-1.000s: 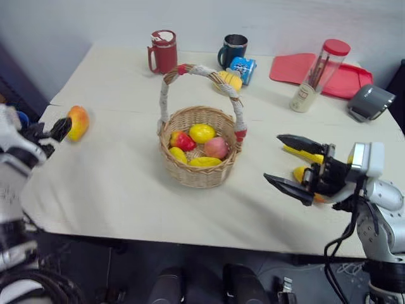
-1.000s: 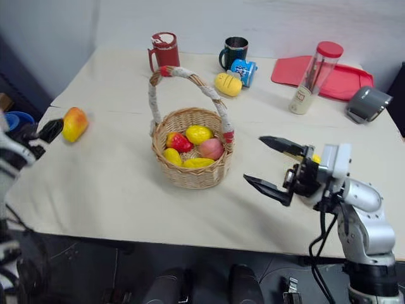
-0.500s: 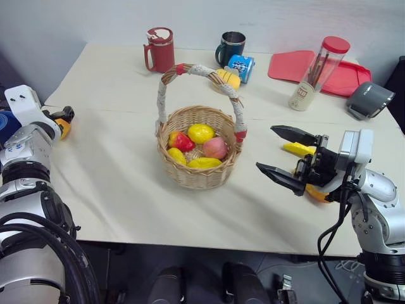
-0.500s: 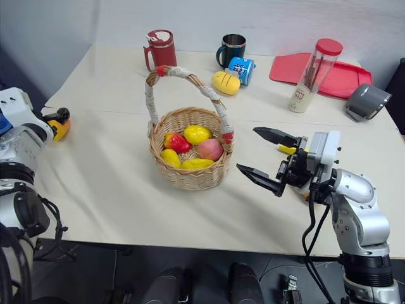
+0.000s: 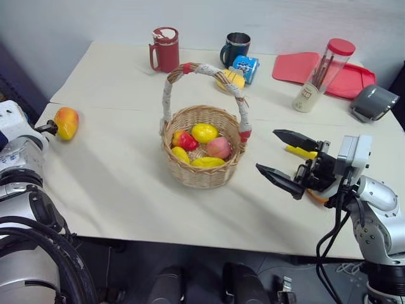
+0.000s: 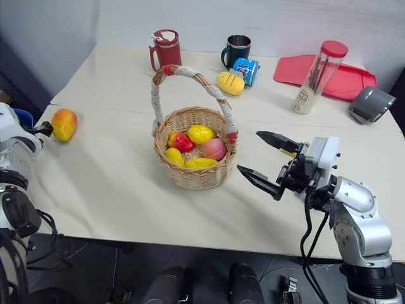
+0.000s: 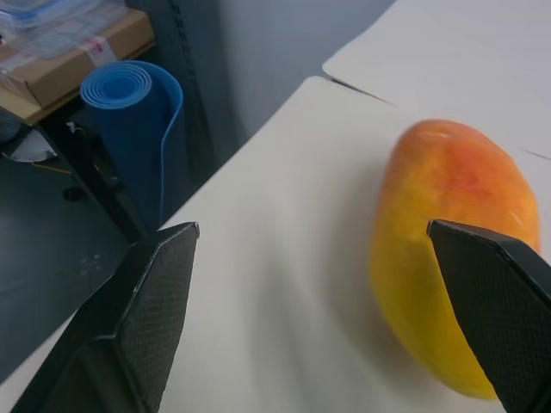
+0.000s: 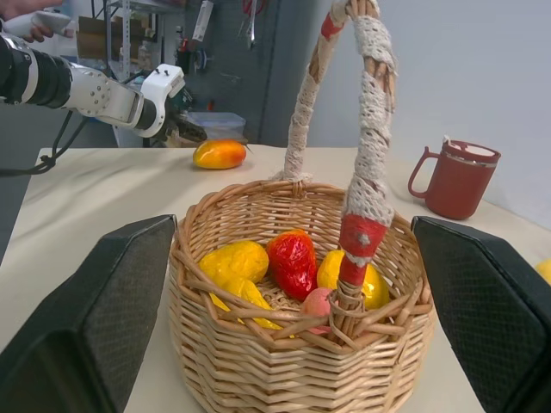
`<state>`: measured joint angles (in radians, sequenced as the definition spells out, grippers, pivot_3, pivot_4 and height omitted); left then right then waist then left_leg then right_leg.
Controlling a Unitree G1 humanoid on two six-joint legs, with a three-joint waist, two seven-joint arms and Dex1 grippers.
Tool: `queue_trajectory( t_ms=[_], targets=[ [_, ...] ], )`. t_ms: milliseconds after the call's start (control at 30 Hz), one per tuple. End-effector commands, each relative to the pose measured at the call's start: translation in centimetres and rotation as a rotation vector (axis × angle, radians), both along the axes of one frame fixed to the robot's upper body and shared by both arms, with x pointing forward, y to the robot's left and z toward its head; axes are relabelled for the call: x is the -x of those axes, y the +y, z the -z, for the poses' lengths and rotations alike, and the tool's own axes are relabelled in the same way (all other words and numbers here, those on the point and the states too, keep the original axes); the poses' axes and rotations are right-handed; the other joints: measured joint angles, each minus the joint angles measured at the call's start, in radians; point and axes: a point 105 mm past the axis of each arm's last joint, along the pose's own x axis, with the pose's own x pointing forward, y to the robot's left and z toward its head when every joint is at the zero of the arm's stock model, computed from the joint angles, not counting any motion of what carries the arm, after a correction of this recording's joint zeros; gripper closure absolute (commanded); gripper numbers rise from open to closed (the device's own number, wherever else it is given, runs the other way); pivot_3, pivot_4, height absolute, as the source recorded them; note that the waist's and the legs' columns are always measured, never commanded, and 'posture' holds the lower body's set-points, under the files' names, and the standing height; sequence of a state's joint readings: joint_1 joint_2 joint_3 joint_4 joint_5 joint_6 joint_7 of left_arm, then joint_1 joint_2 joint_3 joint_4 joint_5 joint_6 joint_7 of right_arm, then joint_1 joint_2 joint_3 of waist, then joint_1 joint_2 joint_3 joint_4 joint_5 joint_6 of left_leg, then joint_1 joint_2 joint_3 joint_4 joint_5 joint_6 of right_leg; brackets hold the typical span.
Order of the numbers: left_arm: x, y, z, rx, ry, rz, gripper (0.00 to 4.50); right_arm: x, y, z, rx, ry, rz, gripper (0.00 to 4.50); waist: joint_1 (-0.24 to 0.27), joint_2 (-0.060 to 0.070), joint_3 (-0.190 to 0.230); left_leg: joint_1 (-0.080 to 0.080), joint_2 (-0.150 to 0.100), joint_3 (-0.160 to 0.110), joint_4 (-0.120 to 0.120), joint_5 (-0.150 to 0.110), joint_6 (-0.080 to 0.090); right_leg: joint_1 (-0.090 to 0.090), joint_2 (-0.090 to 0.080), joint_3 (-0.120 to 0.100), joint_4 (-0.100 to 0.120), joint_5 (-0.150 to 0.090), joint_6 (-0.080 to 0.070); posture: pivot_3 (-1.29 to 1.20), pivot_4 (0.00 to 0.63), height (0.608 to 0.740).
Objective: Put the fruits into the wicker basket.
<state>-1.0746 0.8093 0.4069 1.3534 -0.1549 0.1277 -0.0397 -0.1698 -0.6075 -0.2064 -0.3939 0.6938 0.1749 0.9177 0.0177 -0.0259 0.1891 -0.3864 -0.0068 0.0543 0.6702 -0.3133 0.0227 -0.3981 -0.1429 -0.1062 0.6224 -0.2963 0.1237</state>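
On the tabletop [image 5: 120,183], the basket [image 5: 201,166] sits at centre holding several fruits, one mango [image 5: 66,123] lies near the left edge just ahead of the left hand [image 7: 318,323], fingers apart and empty, while the right hand [image 5: 283,159], fingers apart, hovers beside the basket.

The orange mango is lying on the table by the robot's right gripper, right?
Not quite. The mango does lie on the table, but by the left gripper, as the left eye view shows. The right gripper is open on the other side of the wicker basket.
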Motion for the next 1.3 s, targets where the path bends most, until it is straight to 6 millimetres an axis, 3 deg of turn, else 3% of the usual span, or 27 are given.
queue_trajectory(
  t_ms=[33, 200, 667, 767, 933, 1300],
  targets=[
    [-0.5, -0.4, -1.8, -0.032, -0.045, 0.037, 0.03, 0.7, -0.4, -1.3, -0.009, -0.065, 0.026, 0.00, 0.003, 0.000, 0.000, 0.000, 0.000, 0.000, 0.000, 0.000, 0.000, 0.000, 0.000, 0.000, 0.000, 0.000, 0.000, 0.00, 0.150, 0.740],
    [-1.2, -1.4, -2.0, -0.041, -0.044, 0.077, 0.03, 0.9, -0.1, -1.1, -0.012, -0.058, 0.024, 0.00, 0.005, 0.000, 0.000, 0.000, 0.000, 0.000, 0.000, 0.000, 0.000, 0.000, 0.000, 0.000, 0.000, 0.000, 0.000, 0.00, 0.150, 0.740],
    [-1.8, -2.7, -0.3, -0.016, 0.009, 0.096, 0.03, 1.5, -0.4, -0.7, -0.015, -0.048, 0.059, 0.00, 0.004, 0.000, 0.000, 0.000, 0.000, 0.001, 0.000, 0.000, 0.000, 0.000, 0.000, 0.000, 0.000, 0.000, 0.000, 0.00, 0.150, 0.740],
    [-1.8, -2.7, 0.1, -0.017, 0.024, 0.096, 0.56, 1.4, -0.5, -0.8, -0.016, -0.048, 0.060, 0.00, 0.004, 0.000, 0.000, 0.000, 0.001, 0.001, 0.000, 0.000, 0.000, 0.000, 0.000, 0.000, 0.001, 0.000, 0.000, 0.00, 0.150, 0.740],
    [-1.6, -2.7, 0.8, 0.001, 0.038, 0.096, 2.09, 1.4, -0.6, -0.7, -0.015, -0.043, 0.062, 0.00, 0.005, 0.000, 0.000, 0.000, 0.001, 0.001, 0.001, 0.000, 0.000, 0.000, 0.000, 0.000, 0.001, 0.000, 0.000, 0.00, 0.150, 0.740],
    [-1.1, -2.1, 1.7, 0.080, 0.011, 0.069, 2.09, 1.1, -0.4, -0.8, -0.016, -0.044, 0.044, 0.00, 0.002, 0.000, 0.000, 0.000, 0.001, 0.001, 0.005, 0.000, 0.000, 0.000, 0.000, 0.000, 0.004, 0.001, 0.000, 0.00, 0.150, 0.740]
  ],
)
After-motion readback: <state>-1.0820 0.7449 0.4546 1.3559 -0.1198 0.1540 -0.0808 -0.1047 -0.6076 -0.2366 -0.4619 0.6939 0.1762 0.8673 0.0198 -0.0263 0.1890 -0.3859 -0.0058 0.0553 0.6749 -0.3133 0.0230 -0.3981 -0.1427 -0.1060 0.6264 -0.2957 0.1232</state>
